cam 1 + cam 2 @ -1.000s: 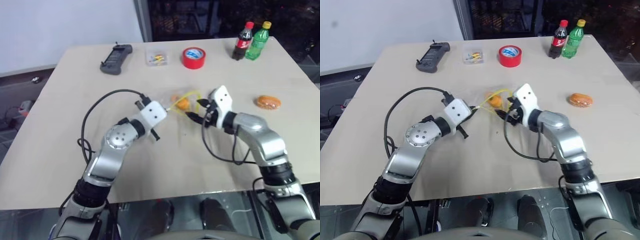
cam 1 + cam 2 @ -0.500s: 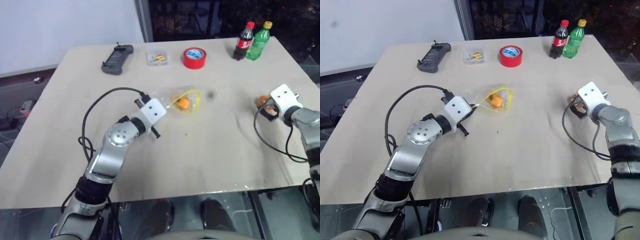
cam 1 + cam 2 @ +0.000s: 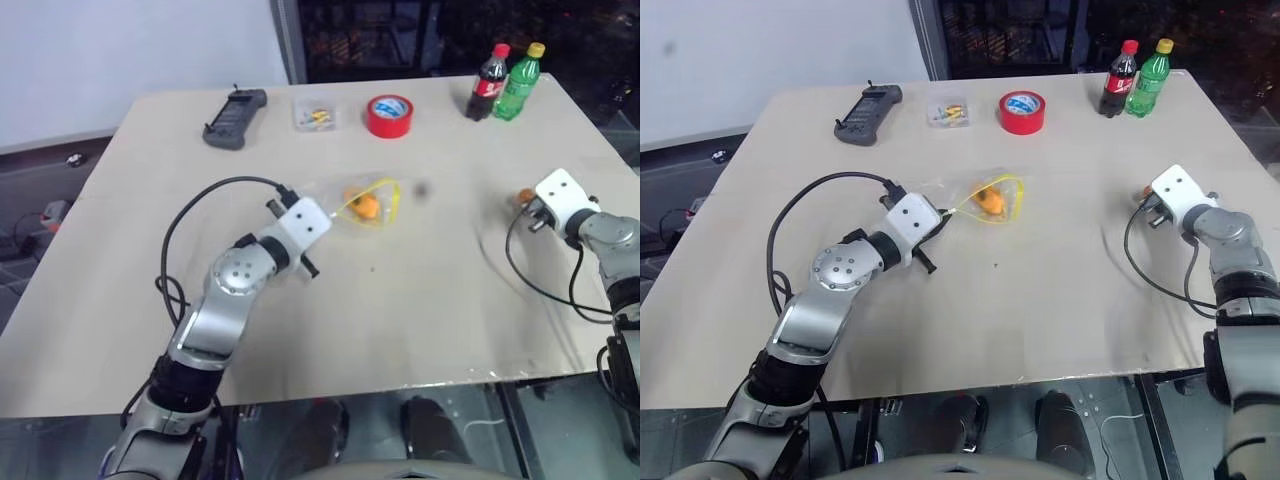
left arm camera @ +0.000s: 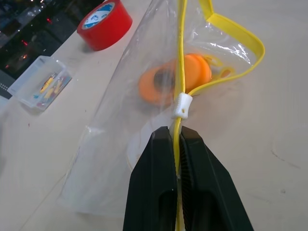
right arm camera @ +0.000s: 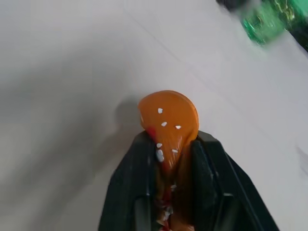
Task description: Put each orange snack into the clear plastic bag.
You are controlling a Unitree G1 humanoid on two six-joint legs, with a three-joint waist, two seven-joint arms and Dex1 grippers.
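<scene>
Orange snack [image 5: 169, 126] pinched between the right jaws.

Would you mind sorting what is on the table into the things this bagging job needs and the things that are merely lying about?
Part of the job:
- clear plastic bag, pinched by the left gripper
- orange snack inside the bag
- second orange snack, gripped by the right gripper

Lying about:
- red tape roll
- small clear box
- black controller
- two bottles
</scene>
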